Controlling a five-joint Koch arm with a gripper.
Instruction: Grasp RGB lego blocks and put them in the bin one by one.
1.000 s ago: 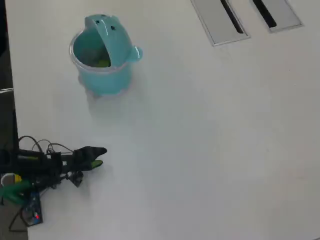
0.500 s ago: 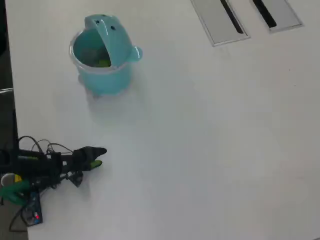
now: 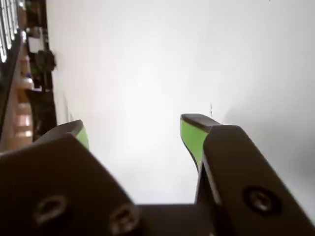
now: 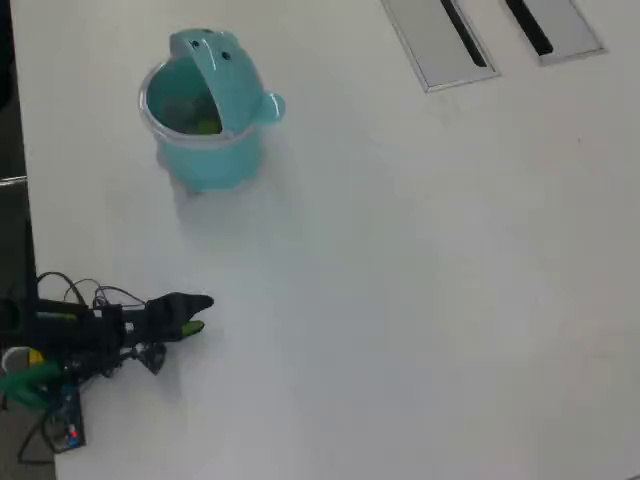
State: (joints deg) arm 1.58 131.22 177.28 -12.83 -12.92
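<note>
Comparing with earlier frame: no visible change, arm parked at lower left of overhead view.
Gripper (image 3: 133,130): jaws apart, empty.
Bin (image 4: 215,160): upper left, lid up.
Contents: yellow-green block (image 4: 207,125) visible inside.

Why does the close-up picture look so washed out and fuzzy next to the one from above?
In the wrist view the white table is glaringly bright and the near gripper is blurred. The overhead view is evenly lit; the bin throws only a faint shadow.

Teal bin (image 4: 205,150) upright, lid flipped open; yellow-green block (image 4: 207,125) apparently inside.
</note>
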